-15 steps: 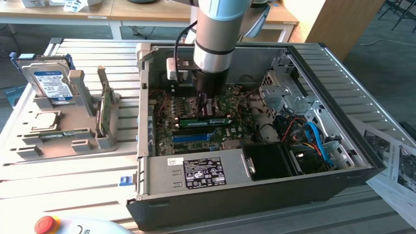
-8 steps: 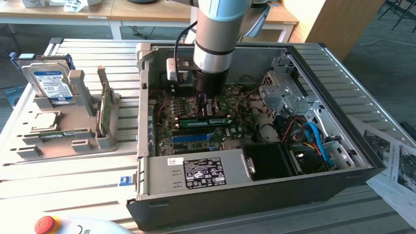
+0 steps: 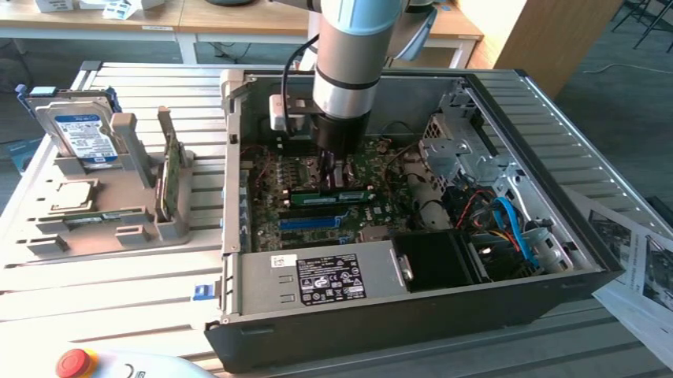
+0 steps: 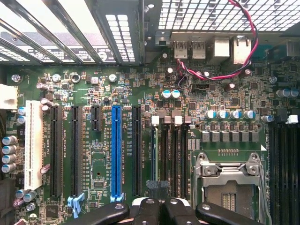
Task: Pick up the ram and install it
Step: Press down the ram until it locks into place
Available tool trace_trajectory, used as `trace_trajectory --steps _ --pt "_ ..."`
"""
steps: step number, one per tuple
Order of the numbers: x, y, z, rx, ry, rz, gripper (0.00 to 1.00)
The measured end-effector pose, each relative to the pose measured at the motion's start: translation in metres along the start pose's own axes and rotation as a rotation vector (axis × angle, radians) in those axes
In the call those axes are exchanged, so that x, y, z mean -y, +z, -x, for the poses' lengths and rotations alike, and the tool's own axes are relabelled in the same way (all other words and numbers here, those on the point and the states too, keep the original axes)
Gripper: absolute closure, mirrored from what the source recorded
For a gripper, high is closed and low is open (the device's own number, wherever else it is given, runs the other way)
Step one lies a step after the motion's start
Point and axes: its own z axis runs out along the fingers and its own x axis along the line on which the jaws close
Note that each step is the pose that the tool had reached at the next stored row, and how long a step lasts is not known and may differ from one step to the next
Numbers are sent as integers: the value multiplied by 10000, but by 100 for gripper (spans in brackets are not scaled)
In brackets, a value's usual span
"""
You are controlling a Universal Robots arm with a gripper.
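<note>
One stick, nearly seated.
Your gripper point(image 4: 159, 206), fingers together, tops the ram point(image 3: 334, 194): press straight down.

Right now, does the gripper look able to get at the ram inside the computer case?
Probably yes. The shut gripper hangs just over the ram, which stands on edge on the motherboard; the computer case is open on top and no cable crosses between them.

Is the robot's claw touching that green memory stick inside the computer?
Touching. In the exterior view the gripper presses down on the ram standing on the motherboard, with no gap between them.
</note>
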Motion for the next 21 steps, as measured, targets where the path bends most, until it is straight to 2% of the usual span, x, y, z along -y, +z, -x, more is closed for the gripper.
trace_trajectory --steps 21 --pt "0 17 0 1 1 -2 89"
